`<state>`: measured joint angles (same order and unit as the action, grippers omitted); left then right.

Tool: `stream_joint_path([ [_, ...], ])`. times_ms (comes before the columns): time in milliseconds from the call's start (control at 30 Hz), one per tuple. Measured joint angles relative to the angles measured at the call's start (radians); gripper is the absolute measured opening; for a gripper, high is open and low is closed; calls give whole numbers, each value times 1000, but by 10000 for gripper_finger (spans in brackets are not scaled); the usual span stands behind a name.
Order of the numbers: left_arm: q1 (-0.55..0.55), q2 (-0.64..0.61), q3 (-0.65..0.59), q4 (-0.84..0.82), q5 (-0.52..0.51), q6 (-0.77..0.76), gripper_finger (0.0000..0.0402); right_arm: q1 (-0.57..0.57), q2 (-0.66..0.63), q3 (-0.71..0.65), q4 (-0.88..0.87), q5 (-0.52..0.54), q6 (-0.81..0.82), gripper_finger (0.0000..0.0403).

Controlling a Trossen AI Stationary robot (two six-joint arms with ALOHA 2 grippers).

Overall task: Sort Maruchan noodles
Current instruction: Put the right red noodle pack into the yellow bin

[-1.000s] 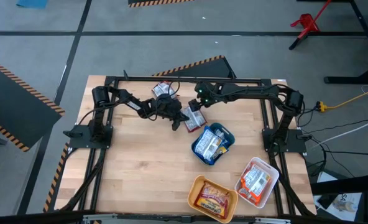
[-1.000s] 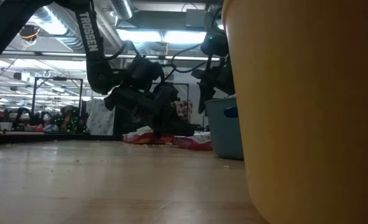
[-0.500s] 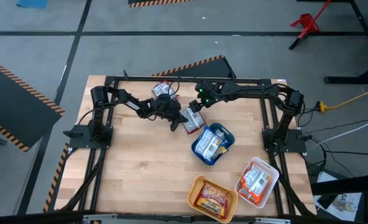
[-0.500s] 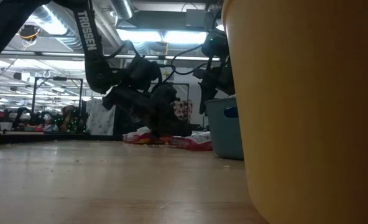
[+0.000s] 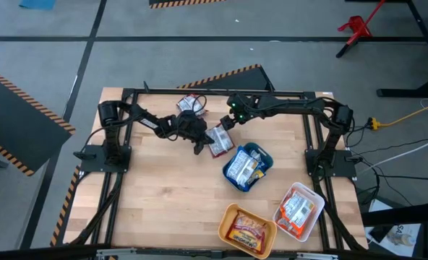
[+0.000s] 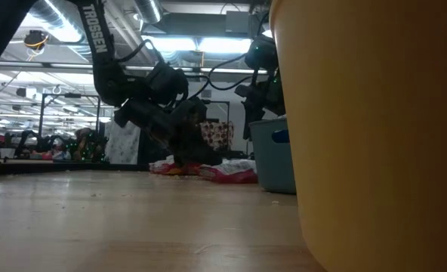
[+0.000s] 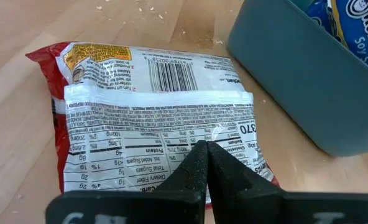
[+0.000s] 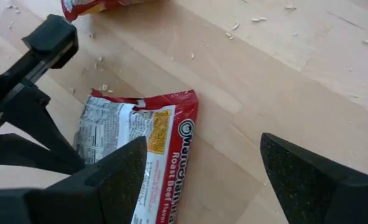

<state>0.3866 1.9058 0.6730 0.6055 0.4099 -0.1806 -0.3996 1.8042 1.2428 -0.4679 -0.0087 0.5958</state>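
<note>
The left gripper [image 5: 199, 141] is near the back middle of the table [image 5: 163, 195], its two fingers [image 7: 202, 168] pressed tightly together with their tips on or just over a red-and-white noodle packet [image 7: 153, 124] that lies flat, back side up; the fingers do not grip it. This packet [image 5: 217, 139] sits on the wood just beside the teal tray [image 5: 263, 160], whose grey-blue wall shows close to it in the left wrist view. The right gripper [image 5: 230, 119] hovers just behind the same packet with its fingers [image 8: 119, 177] spread wide and nothing between them; below it the packet's red edge reads "Roast Beef Flavor". More packets [image 5: 189, 105] lie at the back edge of the table. The teal tray holds blue-and-white packets [image 5: 241, 167], the orange tray [image 5: 228, 219] at the front holds an orange-yellow packet [image 5: 247, 232], and the white tray [image 5: 317, 217] to its right holds a red-and-white packet [image 5: 296, 209]. In the low view the orange tray's wall [image 6: 374, 136] fills the right side.
</note>
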Motion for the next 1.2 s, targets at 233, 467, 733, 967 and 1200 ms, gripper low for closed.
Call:
stream_joint_path([
  [233,0,-4,0,-10,-2,8,0,0,0,0,2,0,0,298],
  [467,0,-4,0,-11,-3,8,0,0,0,0,4,12,0,298],
  [733,1,-44,-2,-47,-24,13,0,0,0,0,3,20,0,298],
  [967,2,-116,-5,-136,-101,60,0,0,0,0,4,46,0,298],
  [1200,1,-118,-4,-130,-95,45,0,0,0,0,7,44,0,298],
])
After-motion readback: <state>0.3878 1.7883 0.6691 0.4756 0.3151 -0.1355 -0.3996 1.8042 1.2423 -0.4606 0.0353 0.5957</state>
